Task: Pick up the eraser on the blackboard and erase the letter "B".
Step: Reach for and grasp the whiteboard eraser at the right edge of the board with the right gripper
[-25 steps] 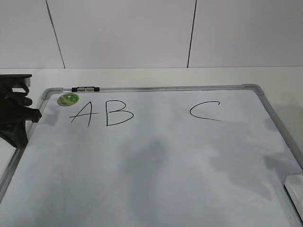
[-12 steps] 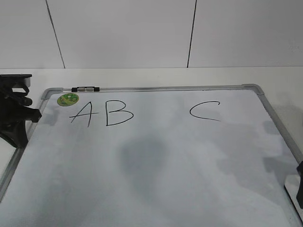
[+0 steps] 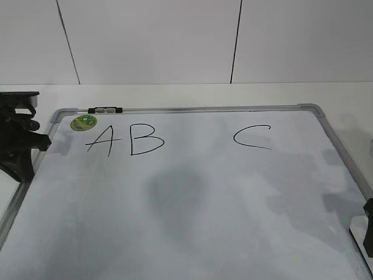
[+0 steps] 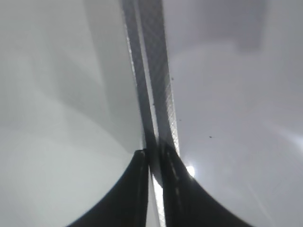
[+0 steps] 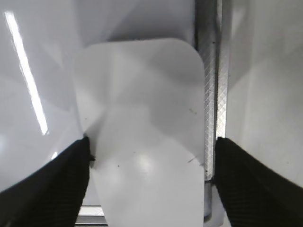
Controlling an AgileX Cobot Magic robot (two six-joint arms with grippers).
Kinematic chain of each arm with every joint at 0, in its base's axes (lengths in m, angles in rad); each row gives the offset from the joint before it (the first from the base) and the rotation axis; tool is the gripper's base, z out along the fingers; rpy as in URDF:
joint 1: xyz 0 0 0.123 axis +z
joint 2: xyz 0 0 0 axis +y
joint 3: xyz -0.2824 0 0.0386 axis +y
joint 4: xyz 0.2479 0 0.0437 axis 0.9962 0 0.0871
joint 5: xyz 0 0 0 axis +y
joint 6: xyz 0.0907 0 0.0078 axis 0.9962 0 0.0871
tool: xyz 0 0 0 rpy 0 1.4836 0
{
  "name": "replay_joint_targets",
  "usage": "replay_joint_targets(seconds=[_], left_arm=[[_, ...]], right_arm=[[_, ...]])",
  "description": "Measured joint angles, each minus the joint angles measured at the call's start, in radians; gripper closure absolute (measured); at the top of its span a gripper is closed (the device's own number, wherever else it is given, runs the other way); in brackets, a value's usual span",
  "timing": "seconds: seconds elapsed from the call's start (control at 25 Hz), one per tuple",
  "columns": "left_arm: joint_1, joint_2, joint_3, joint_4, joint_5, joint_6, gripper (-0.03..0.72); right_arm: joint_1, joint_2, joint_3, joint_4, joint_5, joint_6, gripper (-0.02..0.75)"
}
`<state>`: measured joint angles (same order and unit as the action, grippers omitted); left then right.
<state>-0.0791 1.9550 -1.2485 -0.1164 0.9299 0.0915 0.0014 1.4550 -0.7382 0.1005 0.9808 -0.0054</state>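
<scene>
The blackboard (image 3: 192,221) is a white board with a grey frame, lying flat, with "A", "B" and "C" written in black. The letter "B" (image 3: 145,139) stands near the top left, right of the "A". The eraser (image 5: 142,118), a white rounded block, lies at the board's lower right corner next to the frame; only a sliver (image 3: 356,236) shows in the exterior view. My right gripper (image 5: 151,142) is open and straddles the eraser: its left finger is at the eraser's side, its right finger outside the frame. My left gripper (image 4: 152,158) is shut and empty over the board's left frame (image 4: 158,94).
A black-and-silver clip (image 3: 105,109) sits on the top frame and a round green sticker (image 3: 84,122) below it. The left arm (image 3: 20,140) stands at the board's left edge. A white wall rises behind the table.
My right gripper has come into the exterior view at the lower right edge and now covers most of the eraser. The left arm has not moved.
</scene>
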Motion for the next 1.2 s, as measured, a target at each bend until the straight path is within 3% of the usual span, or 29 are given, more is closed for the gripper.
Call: replay_joint_targets(seconds=[0.56, 0.76, 1.2], left_arm=[[0.000, 0.000, 0.000, 0.000, 0.000, 0.000, 0.650], [0.000, 0.000, 0.000, 0.000, 0.000, 0.000, 0.650], [0.000, 0.000, 0.000, 0.000, 0.000, 0.000, 0.650]], right_arm=[[0.000, -0.001, -0.061, 0.000, 0.032, 0.005, 0.116], [0.000, -0.102, -0.061, -0.009, 0.030, 0.005, 0.134], [0.000, -0.332, 0.136, -0.020, -0.042, -0.010, 0.147]])
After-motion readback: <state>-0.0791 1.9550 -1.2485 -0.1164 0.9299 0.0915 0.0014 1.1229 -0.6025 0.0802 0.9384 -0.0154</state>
